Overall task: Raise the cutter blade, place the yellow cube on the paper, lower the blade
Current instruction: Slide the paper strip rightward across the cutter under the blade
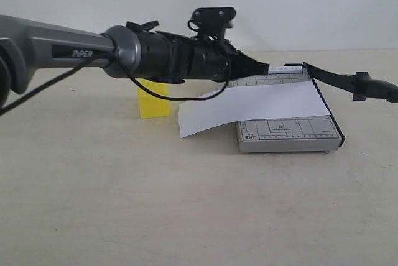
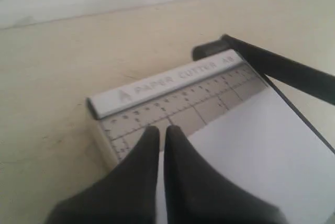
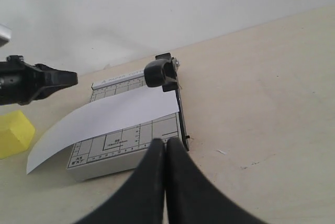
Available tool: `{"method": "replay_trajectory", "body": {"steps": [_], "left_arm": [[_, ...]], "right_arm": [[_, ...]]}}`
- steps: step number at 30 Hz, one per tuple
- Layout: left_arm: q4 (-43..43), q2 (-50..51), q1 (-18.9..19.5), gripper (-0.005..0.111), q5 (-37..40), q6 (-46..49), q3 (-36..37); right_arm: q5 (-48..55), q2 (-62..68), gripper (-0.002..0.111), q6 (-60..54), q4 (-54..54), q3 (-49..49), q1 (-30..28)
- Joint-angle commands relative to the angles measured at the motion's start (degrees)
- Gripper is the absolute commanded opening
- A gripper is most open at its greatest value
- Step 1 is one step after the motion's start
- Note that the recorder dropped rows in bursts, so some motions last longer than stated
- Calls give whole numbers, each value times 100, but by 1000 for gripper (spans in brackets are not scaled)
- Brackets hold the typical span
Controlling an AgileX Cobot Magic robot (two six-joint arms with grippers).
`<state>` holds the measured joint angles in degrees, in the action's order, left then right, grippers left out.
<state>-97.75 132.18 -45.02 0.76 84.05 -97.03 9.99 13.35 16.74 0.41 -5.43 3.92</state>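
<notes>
The left gripper (image 2: 161,132) and right gripper (image 3: 166,143) are closed, empty. The yellow cube (image 1: 153,104) appears light, rigid; grasp opposite flat faces.

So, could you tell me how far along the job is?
Done: the cutter blade looks raised, angled clear of the board. In hand: nothing gripped; the left gripper is shut over the board beside the paper, the right gripper shut and empty. To do: the yellow cube sits on the table, off the paper; place it, then lower the blade.
</notes>
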Motion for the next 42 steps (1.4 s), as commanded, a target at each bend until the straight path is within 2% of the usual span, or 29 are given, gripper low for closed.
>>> {"method": "replay_trajectory", "body": {"steps": [1, 5, 8, 9, 12, 14, 16, 21, 23, 26, 34, 42], "left_arm": [[-220, -385, -51, 4, -302, -222, 531], [-220, -695, -98, 4, -76, -481, 997], [-220, -981, -61, 4, 1031, -626, 1169], [-220, -1056, -18, 4, 1679, -609, 1171], [363, -1108, 138, 4, 3186, -397, 1171], [900, -1108, 229, 4, 3817, -479, 1171], [1585, -1094, 322, 4, 3841, -1190, 1171], [4400, -1085, 544, 4, 3374, -4834, 1126], [5159, -1085, 587, 4, 3333, -5464, 966], [5656, -1025, 587, 4, 3203, -5738, 536], [5934, -98, 587, 4, 3474, -6077, -887], [5990, 656, 567, 4, 4072, -6156, -1522]], "right_arm": [[-70, -10, 0, -10, 28, 22, 7], [-70, -10, 0, -10, 28, 22, 7], [-70, -10, 0, -10, 28, 22, 7], [-70, -10, 0, -10, 28, 22, 7], [-70, -10, 0, -10, 28, 22, 7], [-70, -10, 0, -10, 28, 22, 7], [-70, -10, 0, -10, 28, 22, 7], [-70, -10, 0, -10, 28, 22, 7], [-70, -10, 0, -10, 28, 22, 7], [-70, -10, 0, -10, 28, 22, 7], [-70, -10, 0, -10, 28, 22, 7], [-70, -10, 0, -10, 28, 22, 7]]}}
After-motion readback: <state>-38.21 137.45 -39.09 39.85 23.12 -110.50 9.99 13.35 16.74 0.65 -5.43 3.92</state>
